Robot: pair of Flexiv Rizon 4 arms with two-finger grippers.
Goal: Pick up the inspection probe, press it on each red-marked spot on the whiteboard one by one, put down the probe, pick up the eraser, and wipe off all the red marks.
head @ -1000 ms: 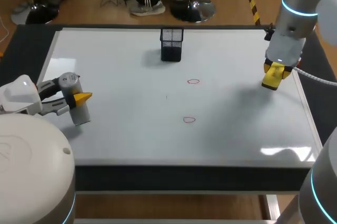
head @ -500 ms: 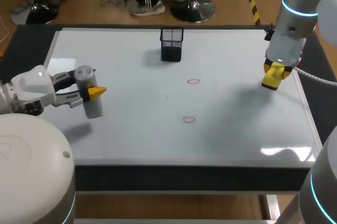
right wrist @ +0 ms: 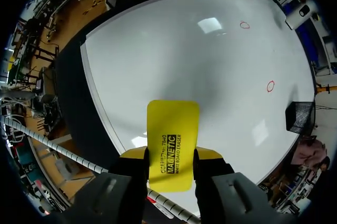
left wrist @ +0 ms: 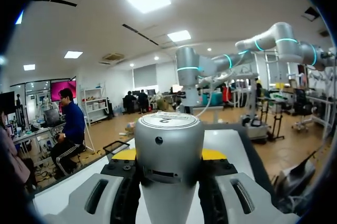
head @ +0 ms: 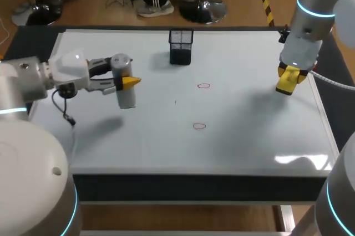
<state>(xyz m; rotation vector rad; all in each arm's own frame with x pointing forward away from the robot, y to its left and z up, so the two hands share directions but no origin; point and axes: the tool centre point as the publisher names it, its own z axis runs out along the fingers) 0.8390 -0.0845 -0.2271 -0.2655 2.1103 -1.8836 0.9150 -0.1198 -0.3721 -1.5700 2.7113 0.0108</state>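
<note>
**Markings.** The yellow rectangular eraser (right wrist: 171, 145) carries black print on its flat face. The silver-grey cylindrical inspection probe (left wrist: 169, 166) has a round white cap with a small dark mark at its centre, too small to make out. Two small red outlined ovals are drawn on the white whiteboard (head: 138, 147), which covers the top of the counter (head: 166, 183). The far red mark (head: 203, 86) and the near red mark (head: 199, 126) lie one behind the other, slightly right of the board's middle. A faint short dark line sits on the board between them, a little to the left.

**Left arm.** The left arm (head: 66, 72) comes in over the board's left half. The left jaws are clamped on the probe, with one yellow fingertip (head: 131, 81) on each side of its body. The probe stands roughly upright, clear of the board, well left of both red marks. Its shadow falls on the board nearer and further left. A black cable (head: 64, 108) hangs in a loop under the arm.

**Right arm.** The right arm (head: 310, 20) hangs over the board's right edge. The right jaws are clamped on the eraser, which projects ahead of them above the board, well right of the marks.

**Surroundings.** A black mesh pen holder (head: 181, 46) stands at the far middle of the board, far-right of the probe and just beyond the far mark.
</note>
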